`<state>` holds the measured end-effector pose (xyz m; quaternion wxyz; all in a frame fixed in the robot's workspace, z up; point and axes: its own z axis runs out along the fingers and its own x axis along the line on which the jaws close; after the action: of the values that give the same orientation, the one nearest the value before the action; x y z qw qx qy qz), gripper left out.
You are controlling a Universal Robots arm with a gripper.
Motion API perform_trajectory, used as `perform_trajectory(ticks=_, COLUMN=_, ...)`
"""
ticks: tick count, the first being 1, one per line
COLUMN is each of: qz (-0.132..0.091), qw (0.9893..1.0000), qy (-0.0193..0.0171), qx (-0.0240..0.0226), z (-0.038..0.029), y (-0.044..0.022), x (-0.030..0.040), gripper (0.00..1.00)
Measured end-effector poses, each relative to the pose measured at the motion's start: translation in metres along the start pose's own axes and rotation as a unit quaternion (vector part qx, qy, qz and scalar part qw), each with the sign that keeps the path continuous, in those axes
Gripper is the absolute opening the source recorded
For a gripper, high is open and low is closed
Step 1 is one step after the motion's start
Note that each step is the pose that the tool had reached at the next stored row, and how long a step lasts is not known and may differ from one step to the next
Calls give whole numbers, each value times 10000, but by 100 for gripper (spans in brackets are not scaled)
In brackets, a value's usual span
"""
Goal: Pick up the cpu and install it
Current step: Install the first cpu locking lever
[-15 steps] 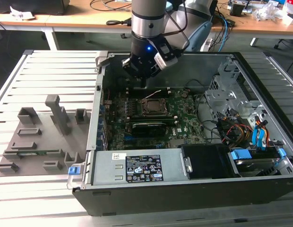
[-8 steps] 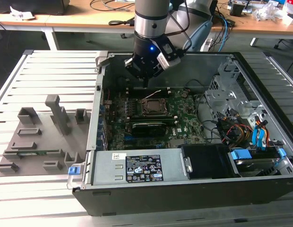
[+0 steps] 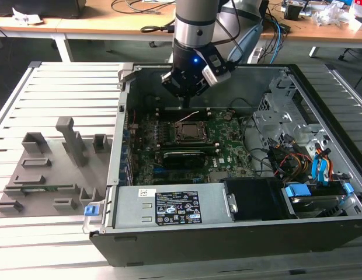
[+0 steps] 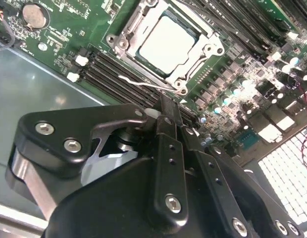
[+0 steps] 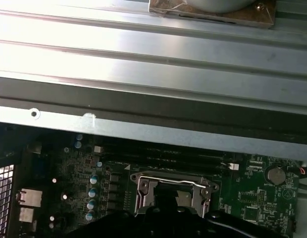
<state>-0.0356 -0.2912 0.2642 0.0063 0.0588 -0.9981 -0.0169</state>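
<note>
The cpu [image 4: 166, 42], a small square chip with a light silver top, lies flat inside the motherboard's socket frame [image 4: 125, 37] in the second wrist view. In the exterior view the socket [image 3: 188, 131] sits mid-board inside the open computer case [image 3: 239, 233]. My gripper [image 3: 185, 104] hangs above the board just behind the socket, near the case's back wall. Its fingers look pressed together with nothing between them. The second wrist view has the gripper [image 4: 163, 105] just short of the socket, beside the thin metal lever [image 4: 143, 84], which stands loose.
A large grey slotted tray [image 3: 52, 175] lies on the slatted table at the exterior view's left, beside the case. Memory slots [image 4: 114, 69] run along the socket. Drive bays and bundled cables [image 3: 298, 157] fill the case's right side. A power supply [image 3: 169, 207] sits at the front.
</note>
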Motion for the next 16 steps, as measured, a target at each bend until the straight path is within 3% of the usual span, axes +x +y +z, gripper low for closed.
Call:
perform_trajectory(ticks=7, qz=2, qw=10000, qy=11, qx=-1, z=139, y=-9, x=-43, gripper=11)
perform_trajectory(ticks=11, qz=-20, qw=10000, qy=12, qx=-1, z=272, y=45, x=-53, gripper=11)
perform_trajectory(ticks=16, qz=-93, qw=10000, qy=15, qx=0, z=361, y=68, x=-56, gripper=11)
